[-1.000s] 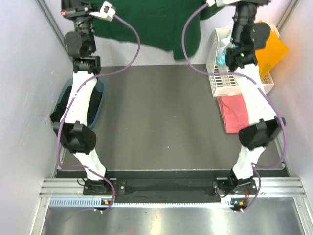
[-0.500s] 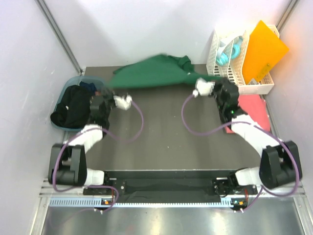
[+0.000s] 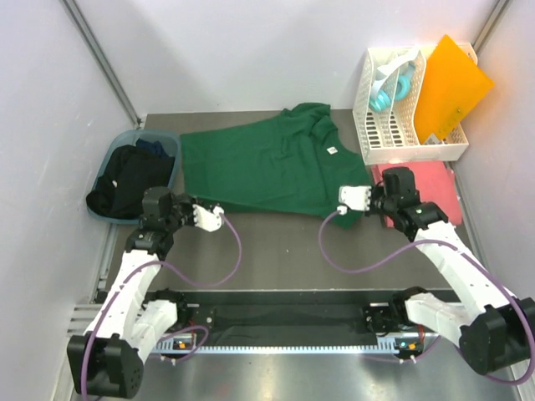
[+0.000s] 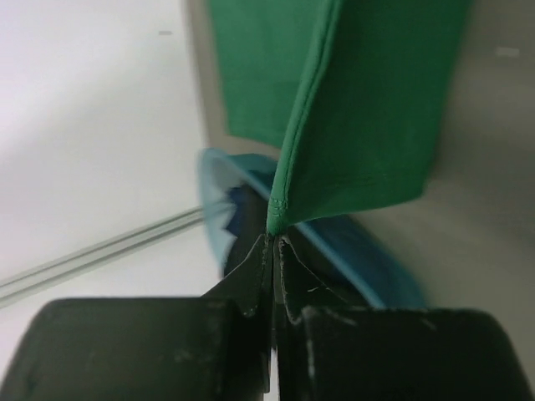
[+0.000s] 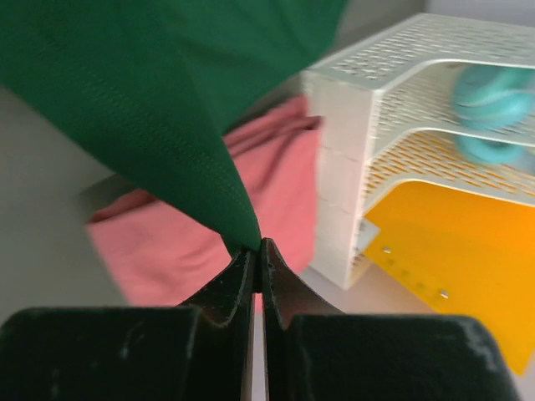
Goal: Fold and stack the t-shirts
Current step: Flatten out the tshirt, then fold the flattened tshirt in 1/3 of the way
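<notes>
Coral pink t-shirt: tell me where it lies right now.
In the top view the coral pink t-shirt lies at the table's right edge, on the near side of the white rack and right of the dark green t-shirt.

1 dark green t-shirt point(image 3: 267, 163) left of the white rack point(image 3: 393, 142). 1 coral pink t-shirt point(image 3: 435, 180) on rack's near side. Dark t-shirts point(image 3: 125, 180) heaped in 1 blue bin point(image 3: 165, 139) far left of rack, qty unclear. 1 rack, w/ 1 orange sheet point(image 3: 451, 83) at its right and 1 teal item point(image 3: 389, 92) inside.
</notes>
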Robot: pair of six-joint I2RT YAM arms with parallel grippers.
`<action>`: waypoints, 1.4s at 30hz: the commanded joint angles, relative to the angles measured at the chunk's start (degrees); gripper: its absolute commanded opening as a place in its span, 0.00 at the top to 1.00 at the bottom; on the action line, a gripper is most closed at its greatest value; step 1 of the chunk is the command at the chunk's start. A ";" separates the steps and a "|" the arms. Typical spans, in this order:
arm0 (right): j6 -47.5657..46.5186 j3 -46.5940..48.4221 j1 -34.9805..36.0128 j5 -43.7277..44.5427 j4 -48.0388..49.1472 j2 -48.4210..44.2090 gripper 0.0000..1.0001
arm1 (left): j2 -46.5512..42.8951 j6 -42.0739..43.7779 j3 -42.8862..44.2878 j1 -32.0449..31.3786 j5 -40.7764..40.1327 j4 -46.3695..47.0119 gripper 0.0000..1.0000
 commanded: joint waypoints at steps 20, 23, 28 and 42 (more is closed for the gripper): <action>-21.29 -10.01 1.66 -6.97 -37.73 -25.96 1.00 | -18.34 7.64 2.67 0.19 -4.21 -46.60 1.00; -21.38 -9.30 1.75 -8.11 -38.26 -25.17 1.00 | -17.90 8.61 2.85 0.27 -5.79 -48.27 1.00; -20.68 -8.16 1.66 -8.81 -34.13 -22.45 1.00 | -16.58 10.45 3.29 0.19 -8.77 -51.25 1.00; -15.48 -3.06 2.45 -7.85 -18.57 -7.50 1.00 | -10.87 11.07 7.95 0.19 -10.37 -53.29 1.00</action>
